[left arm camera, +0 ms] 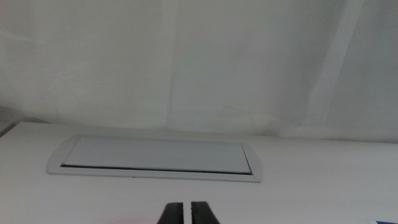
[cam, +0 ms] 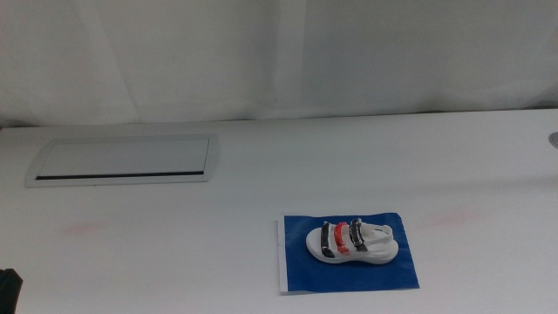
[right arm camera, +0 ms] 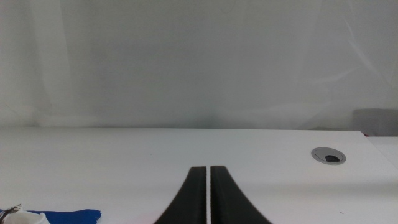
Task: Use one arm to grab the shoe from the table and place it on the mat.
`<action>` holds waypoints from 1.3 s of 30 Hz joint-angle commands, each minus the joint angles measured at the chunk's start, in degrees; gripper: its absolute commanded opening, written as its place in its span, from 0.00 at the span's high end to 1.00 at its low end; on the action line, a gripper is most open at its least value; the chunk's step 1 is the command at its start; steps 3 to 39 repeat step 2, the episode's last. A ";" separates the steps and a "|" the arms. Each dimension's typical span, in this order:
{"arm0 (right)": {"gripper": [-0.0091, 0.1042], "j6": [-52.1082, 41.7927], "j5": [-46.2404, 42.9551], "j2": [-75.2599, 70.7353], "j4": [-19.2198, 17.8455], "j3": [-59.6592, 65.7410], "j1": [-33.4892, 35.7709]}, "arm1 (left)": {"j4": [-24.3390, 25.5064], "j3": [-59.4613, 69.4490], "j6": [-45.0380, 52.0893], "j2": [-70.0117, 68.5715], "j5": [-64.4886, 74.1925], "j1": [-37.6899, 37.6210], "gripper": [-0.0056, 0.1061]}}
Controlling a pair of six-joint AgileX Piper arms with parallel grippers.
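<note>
The shoe [cam: 352,242], a small white sandal with two black straps and a red one between them, lies flat on the dark blue mat [cam: 301,270] at the front right of the white table [cam: 261,192], toe to the left. No gripper touches it. My left gripper [left arm camera: 186,208] waits at the table's front left corner, where only a dark bit [cam: 9,292] shows in the middle view; its jaws stand together and empty. My right gripper [right arm camera: 208,171] is out of the middle view, its jaws together and empty. The right wrist view catches a corner of the mat [right arm camera: 68,215] and the shoe's edge [right arm camera: 22,218].
A recessed grey rectangular panel [cam: 122,160] lies at the back left and also shows in the left wrist view [left arm camera: 155,157]. A round grey cable hole [right arm camera: 328,155] sits near the table's right edge. A white curtain hangs behind the table.
</note>
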 commanded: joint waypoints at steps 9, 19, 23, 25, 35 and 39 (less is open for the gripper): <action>0.94 -0.22 0.03 -0.17 -0.27 2.13 -0.18 | -0.30 2.21 -0.58 -0.25 -0.80 0.11 0.97; 0.94 -0.22 0.03 -0.17 -0.27 2.13 -0.18 | -0.30 2.21 -0.58 -0.25 -0.80 0.11 0.97; 0.94 -0.22 0.03 -0.17 -0.27 2.13 -0.18 | -0.30 2.21 -0.58 -0.25 -0.80 0.11 0.97; 0.94 -0.22 0.03 -0.17 -0.27 2.13 -0.18 | -0.30 2.21 -0.58 -0.25 -0.80 0.11 0.97; 0.94 -0.22 0.03 -0.17 -0.27 2.13 -0.18 | -0.30 2.21 -0.58 -0.25 -0.80 0.11 0.97; 0.94 -0.22 0.03 -0.17 -0.27 2.13 -0.18 | -0.30 2.21 -0.58 -0.25 -0.80 0.11 0.97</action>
